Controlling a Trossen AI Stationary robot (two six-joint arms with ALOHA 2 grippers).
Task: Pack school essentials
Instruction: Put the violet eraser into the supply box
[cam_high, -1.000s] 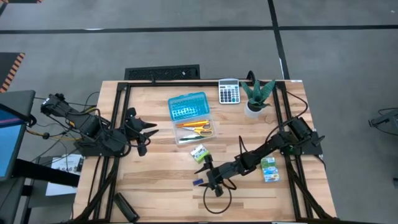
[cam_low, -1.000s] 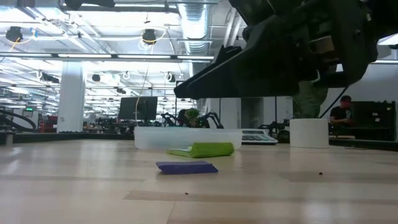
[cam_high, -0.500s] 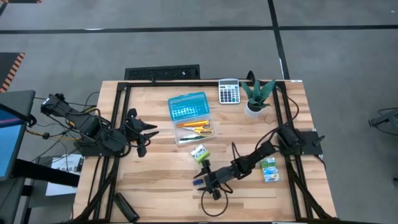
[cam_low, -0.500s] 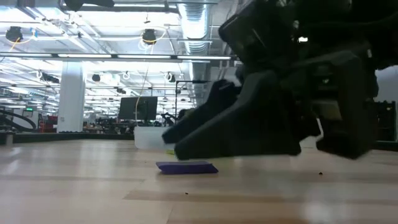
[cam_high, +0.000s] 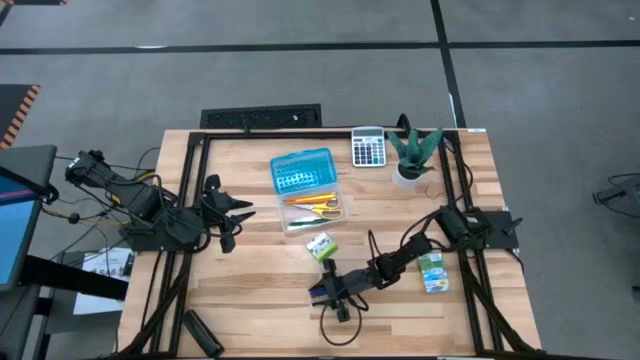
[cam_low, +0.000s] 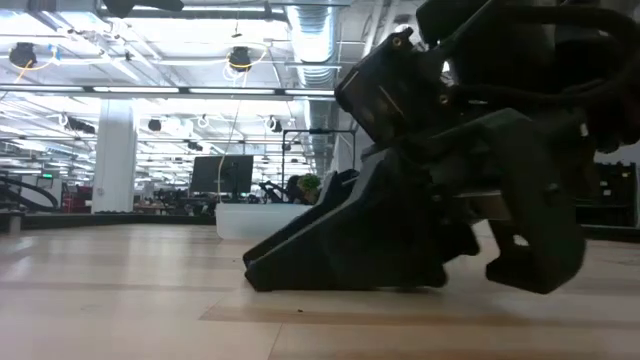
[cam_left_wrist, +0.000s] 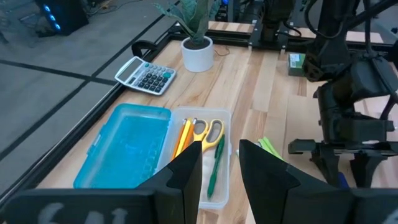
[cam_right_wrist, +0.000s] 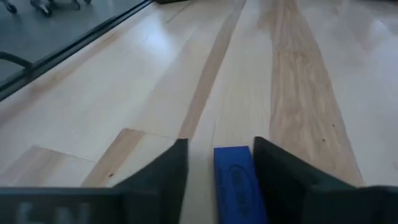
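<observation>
The tiny blue piece (cam_right_wrist: 237, 180) lies flat on the table near its front middle (cam_high: 318, 294). My right gripper (cam_right_wrist: 219, 163) is low over it and open. One finger stands on each side, one close beside the piece and the other a gap away. In the low view this gripper (cam_low: 300, 270) hides the piece. The open pencil case (cam_high: 312, 208) holds the yellow-handled scissors (cam_left_wrist: 208, 132), pencils and a green pen. The green-white block (cam_high: 321, 246) lies in front of the case. My left gripper (cam_left_wrist: 221, 168) hovers open at the table's left (cam_high: 235, 207).
The case's blue lid (cam_high: 301, 170) lies open behind its tray. A grey calculator (cam_high: 368, 146) and a potted plant (cam_high: 412, 155) stand at the far edge. A green-blue packet (cam_high: 432, 272) lies under the right arm. A dark object (cam_high: 200, 330) sits at the front left corner.
My right gripper has come down to the table top. Its fingers now stand around the blue piece. In the low view the piece, plain before, is now hidden behind the gripper.
</observation>
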